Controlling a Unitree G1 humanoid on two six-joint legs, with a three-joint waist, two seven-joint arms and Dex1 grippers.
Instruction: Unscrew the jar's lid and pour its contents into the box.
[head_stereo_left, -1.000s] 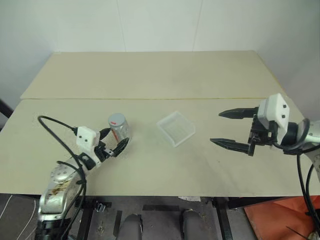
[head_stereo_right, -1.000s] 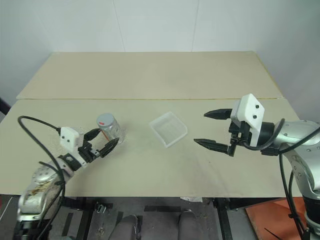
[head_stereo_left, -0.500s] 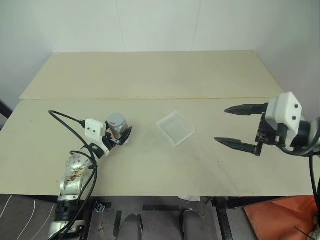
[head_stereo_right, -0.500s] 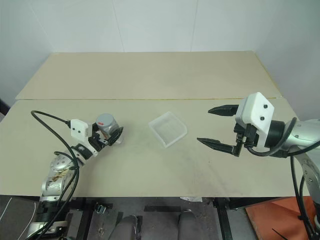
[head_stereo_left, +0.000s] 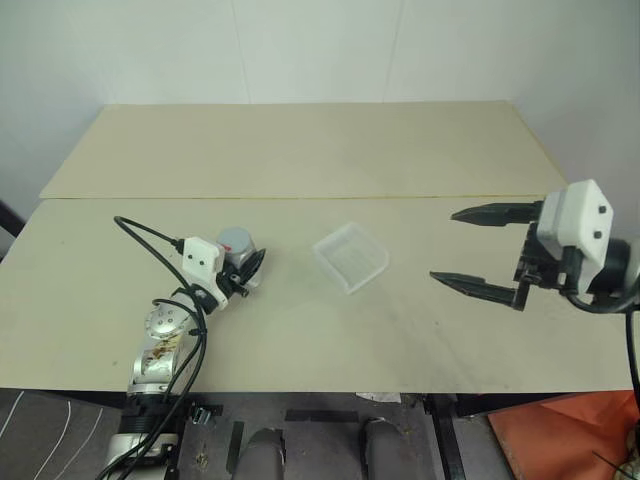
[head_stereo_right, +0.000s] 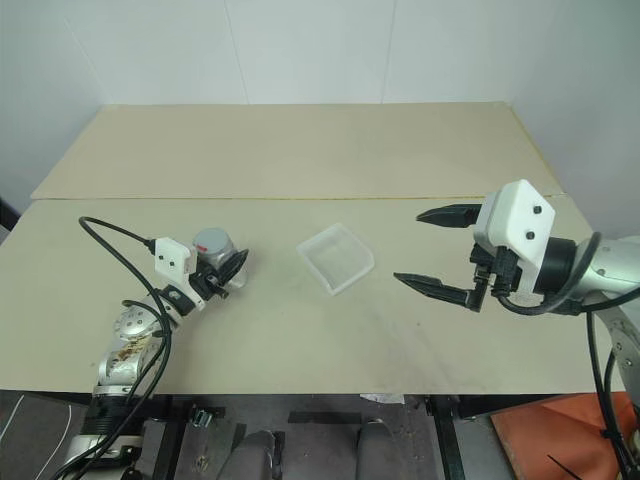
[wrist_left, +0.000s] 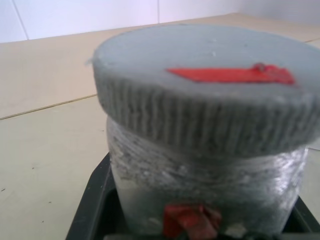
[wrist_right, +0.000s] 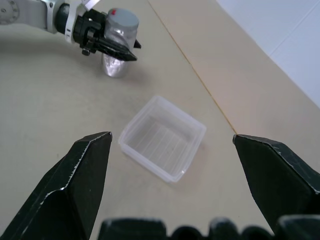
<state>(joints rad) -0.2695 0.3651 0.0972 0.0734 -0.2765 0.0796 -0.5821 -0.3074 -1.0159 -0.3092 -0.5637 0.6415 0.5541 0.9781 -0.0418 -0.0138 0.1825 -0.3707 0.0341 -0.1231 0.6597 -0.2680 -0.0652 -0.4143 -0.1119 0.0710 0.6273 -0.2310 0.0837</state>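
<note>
Two end effectors are yours: the left end effector (head_stereo_left: 243, 272) is clamped on the jar (head_stereo_left: 237, 262) below its lid (wrist_left: 210, 100), at about nine o'clock on the tabletop (head_stereo_left: 300, 150). Your right end effector (head_stereo_left: 478, 250) hangs spread wide at three o'clock. Between them sits the box (head_stereo_left: 351, 257), well apart from both. If you twist with too shallow a bite, the jar may spin or tip.

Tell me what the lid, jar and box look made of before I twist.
Lid: likely matte grey plastic, with a ribbed edge and a red mark on top. Jar: clear, glossy wall, plastic or glass, can't tell. Box: thin translucent plastic, with a ridged floor and rounded corners.
</note>
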